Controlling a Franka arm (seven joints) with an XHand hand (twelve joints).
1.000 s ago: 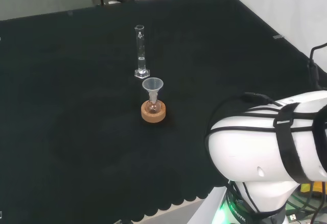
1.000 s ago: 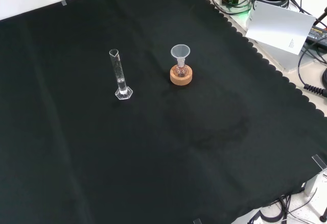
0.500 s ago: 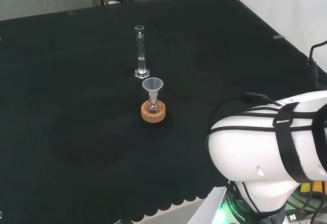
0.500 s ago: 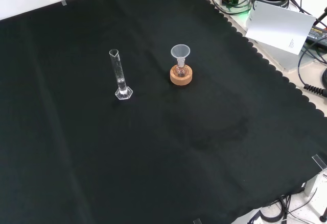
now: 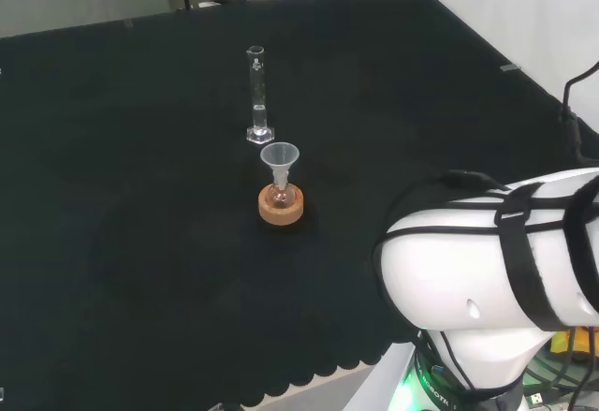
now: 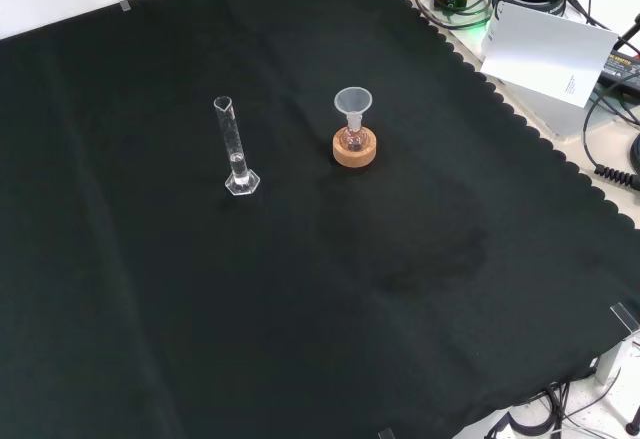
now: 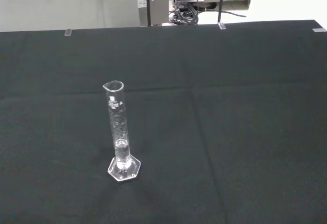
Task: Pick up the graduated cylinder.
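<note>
Upright on the black cloth (image 5: 112,149) in head view: graduated cylinder (image 5: 256,97), just beyond the funnelled flask (image 5: 279,175) on its cork ring (image 5: 281,207). Front view: cylinder left of flask, clear approach room. Wrist view: cylinder ahead; hand state cannot tell.

— Where does the graduated cylinder (image 5: 255,94) (image 6: 234,147) (image 7: 119,133) stand?

— Upright on the cloth (image 5: 112,149) (image 6: 300,309) (image 7: 230,106). In the head view it is farther off than the cork stand (image 5: 281,207) (image 6: 354,149), slightly to its left.

— And from the front?

— There the cylinder is left of the stand, apart from it.

— What sits on the stand?

— A small flask (image 5: 280,196) (image 6: 353,139), with a funnel (image 5: 279,159) (image 6: 352,103) in its neck.

— And the arm (image 5: 496,280)?

— At the head view's near right.
</note>
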